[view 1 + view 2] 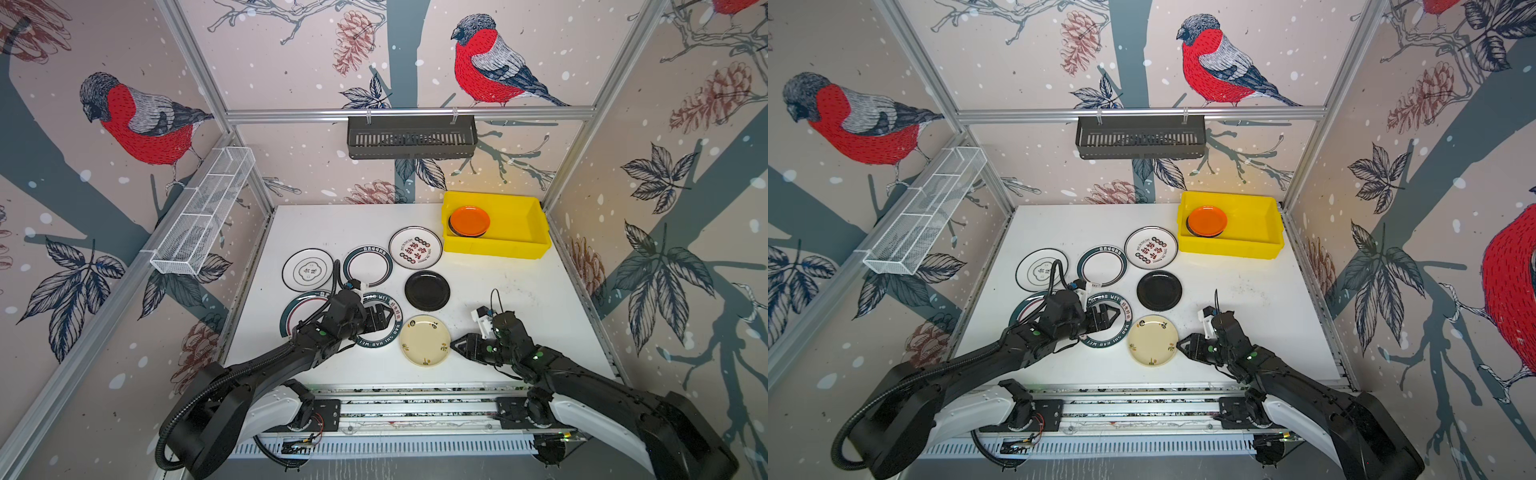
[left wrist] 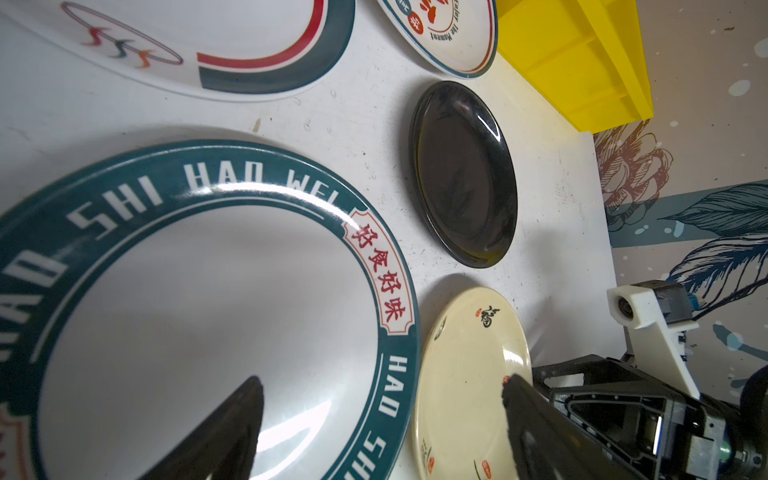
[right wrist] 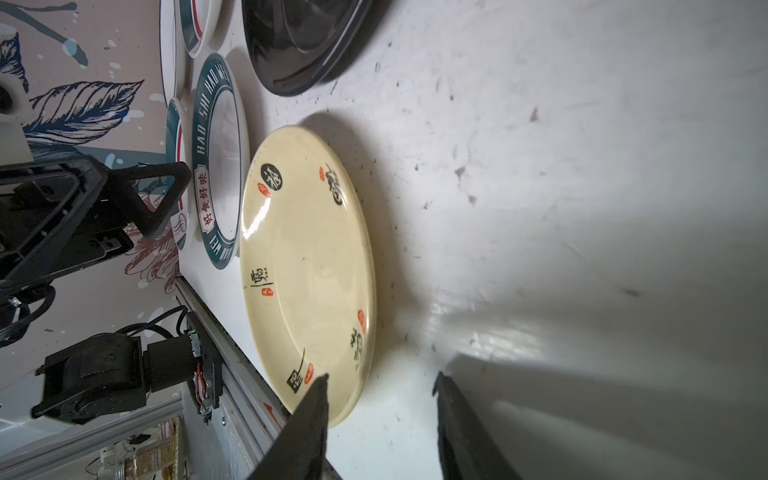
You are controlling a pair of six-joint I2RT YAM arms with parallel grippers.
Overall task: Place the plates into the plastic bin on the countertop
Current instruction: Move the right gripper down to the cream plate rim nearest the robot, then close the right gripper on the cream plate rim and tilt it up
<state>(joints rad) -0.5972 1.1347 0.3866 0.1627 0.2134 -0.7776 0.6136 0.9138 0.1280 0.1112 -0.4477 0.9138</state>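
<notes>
- countertop (image 1: 519, 299): seven plates lie flat on it in both top views, so task is early-ish imo; right side is bare, a free path to the bin
- plastic bin (image 1: 498, 249): back right corner, orange plate (image 1: 469, 221) already inside at its left end; rest of floor bare, so drop there or stack
- lettered plate (image 2: 208, 311): biggest one, green rim, just beside the cream plate; L gripper (image 2: 382, 379) hangs over it w/ jaws wide apart, holding nothing
- cream plate (image 3: 307, 270): front centre, flat, prob the one being picked
- R gripper (image 3: 381, 375): low at that plate's right edge, jaws apart w/ the rim between them, one finger above the plate, other down by the table; not pinching yet
- doing it well: slip the low finger under the lip before closing, pinch rim only, lift w/o tilting, don't shove it into the lettered plate
</notes>
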